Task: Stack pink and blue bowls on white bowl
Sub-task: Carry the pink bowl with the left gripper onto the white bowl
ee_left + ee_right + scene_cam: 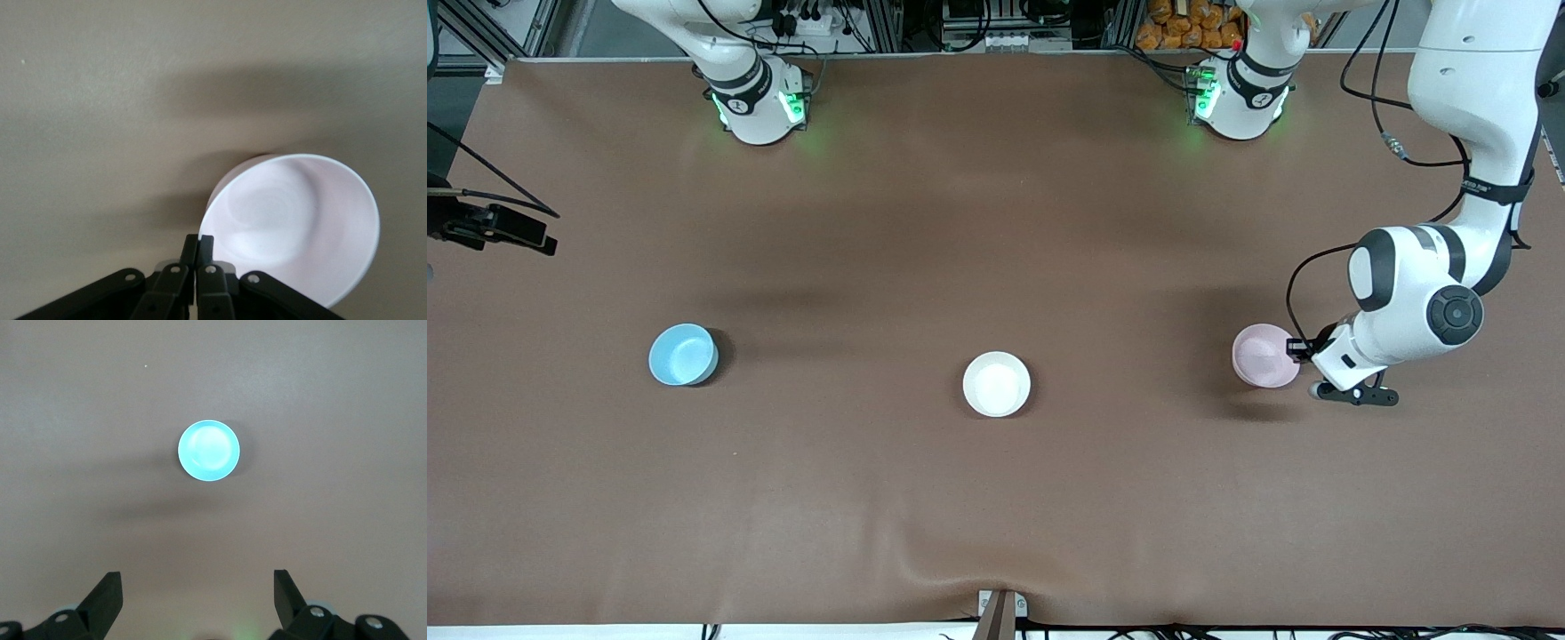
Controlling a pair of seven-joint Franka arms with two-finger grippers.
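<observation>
no text, labels or numbers readable

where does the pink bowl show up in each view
Front view: pink bowl toward the left arm's end of the table, left gripper shut on its rim.
Left wrist view: it fills the lower part, tilted, rim pinched by the gripper.
Right wrist view: not in it; only the blue bowl.
Shared landmark: brown table.

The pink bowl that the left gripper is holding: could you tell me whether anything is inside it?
Nothing shows inside the pink bowl: its glossy inside is bare. The left gripper is shut on its rim, covering a small patch there. The table under the bowl is hidden.
</observation>
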